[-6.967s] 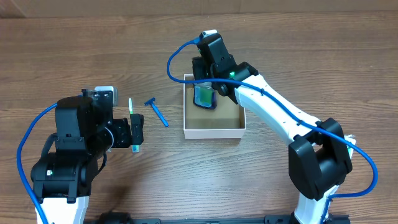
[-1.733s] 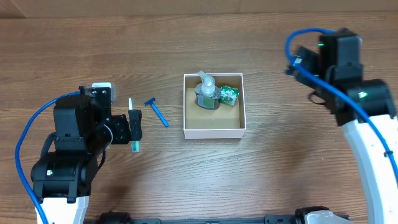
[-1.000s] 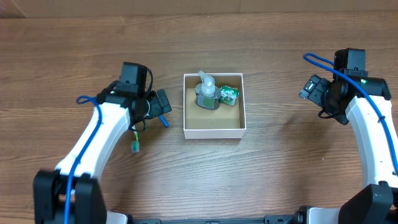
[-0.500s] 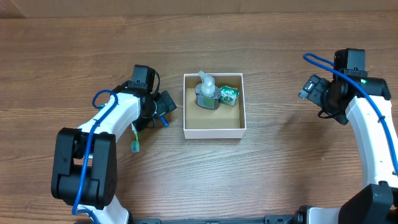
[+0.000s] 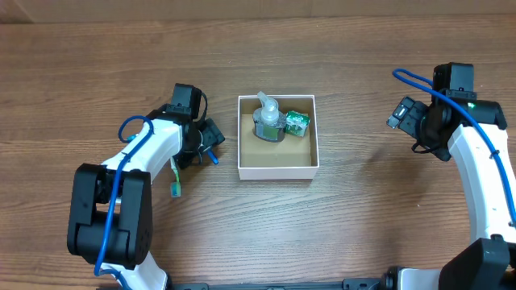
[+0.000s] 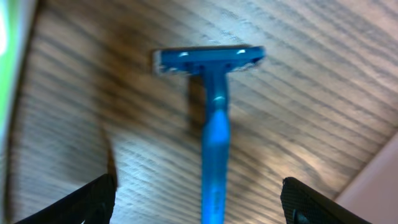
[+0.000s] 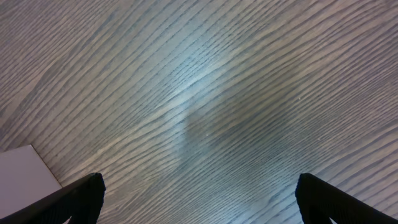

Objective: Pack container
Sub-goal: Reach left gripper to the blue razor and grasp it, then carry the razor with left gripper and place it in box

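Finding 1. My left claw (image 5: pixel 211 143) was parked well to the left of the container (image 5: pixel 276 171) under two seconds ago. It now sits just left of the container's left wall, directly over the blue razor (image 6: pixel 214 124).

Finding 2. In the left wrist view the jaws stand apart with the razor handle running down between them. The razor lies flat on the wood with its head at the far end. Nothing is gripped.

Finding 3. In the last half second the claw has barely shifted. I judge the approach nearly finished and the closing just begun.

Finding 4. My right claw (image 5: pixel 401 113) has withdrawn from the container, where it was seven seconds ago. It now hangs well to the right of it. Its wrist view shows bare wood between spread fingers, so it is open and empty.

Finding 5. The container stands mid-table, upright. It holds a pump bottle (image 5: pixel 268 121) against the far wall and a green packet (image 5: pixel 297 122) in the far right corner. The near half is free.

Finding 6. A toothbrush (image 5: pixel 174 179) lies further left of the container than the razor, not yet packed.

Assessment: two items are packed and the razor is next. It lies low on the wood, so the jaws may need to drop further before they close
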